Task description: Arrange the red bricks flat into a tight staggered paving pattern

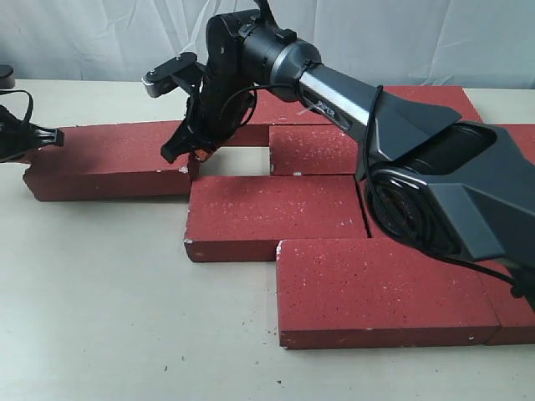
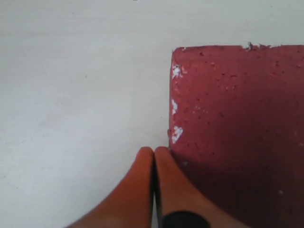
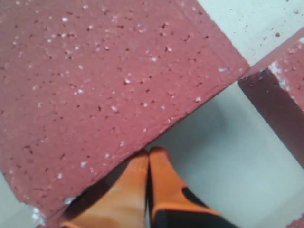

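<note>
Dark-red grainy rectangular bricks [image 1: 276, 213] lie flat on the pale table [image 1: 100, 292]. One long brick [image 1: 109, 154] sits between the claws: the right claw [image 3: 148, 153], pressed together, at one end; the left claw [image 2: 153, 151], pressed together, touching the other.

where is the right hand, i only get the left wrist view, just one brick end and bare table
Observer: The right hand is shut, with its tips at the right end of the leftmost brick.
Operator: any gap next to that end
Observer: Yes, bare table shows between that brick and the next brick in its row.
</note>
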`<state>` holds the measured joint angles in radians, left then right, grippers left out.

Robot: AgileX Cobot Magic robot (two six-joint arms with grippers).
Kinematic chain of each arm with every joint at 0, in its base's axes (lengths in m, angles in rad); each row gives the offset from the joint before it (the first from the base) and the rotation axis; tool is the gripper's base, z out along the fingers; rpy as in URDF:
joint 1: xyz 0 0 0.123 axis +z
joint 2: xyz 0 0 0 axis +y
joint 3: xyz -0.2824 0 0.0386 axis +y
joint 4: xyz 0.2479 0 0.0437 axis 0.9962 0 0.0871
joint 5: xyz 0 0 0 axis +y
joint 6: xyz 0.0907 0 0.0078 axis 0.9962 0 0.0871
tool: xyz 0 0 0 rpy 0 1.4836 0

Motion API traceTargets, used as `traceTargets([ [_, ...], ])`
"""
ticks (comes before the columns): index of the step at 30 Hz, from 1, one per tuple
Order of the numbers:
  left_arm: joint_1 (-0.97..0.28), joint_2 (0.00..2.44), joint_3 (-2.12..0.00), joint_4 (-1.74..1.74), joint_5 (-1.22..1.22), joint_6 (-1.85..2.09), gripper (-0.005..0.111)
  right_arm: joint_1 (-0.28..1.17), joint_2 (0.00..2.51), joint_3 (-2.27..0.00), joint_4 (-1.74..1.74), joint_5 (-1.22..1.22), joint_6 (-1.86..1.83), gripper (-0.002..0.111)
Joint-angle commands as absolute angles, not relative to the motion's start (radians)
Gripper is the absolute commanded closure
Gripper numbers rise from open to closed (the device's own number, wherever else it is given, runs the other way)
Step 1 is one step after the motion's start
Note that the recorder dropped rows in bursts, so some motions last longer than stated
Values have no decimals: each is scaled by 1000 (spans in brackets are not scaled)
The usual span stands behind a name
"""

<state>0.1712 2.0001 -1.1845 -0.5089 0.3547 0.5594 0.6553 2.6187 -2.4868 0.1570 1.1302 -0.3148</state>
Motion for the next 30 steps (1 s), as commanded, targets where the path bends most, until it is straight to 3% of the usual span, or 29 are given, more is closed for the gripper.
traceTargets([
  [1, 165, 2002, -1182, -608, 385, 649, 107, 658, 2610, -2491, 124, 1136, -305, 109],
  [13, 165, 2002, -1182, -647, 331, 700, 107, 662, 2612, -2491, 140, 981, -260, 109],
  [30, 78, 2002, -1182, -668, 329, 745, 107, 662, 2644, -2491, -20, 1123, -242, 109],
])
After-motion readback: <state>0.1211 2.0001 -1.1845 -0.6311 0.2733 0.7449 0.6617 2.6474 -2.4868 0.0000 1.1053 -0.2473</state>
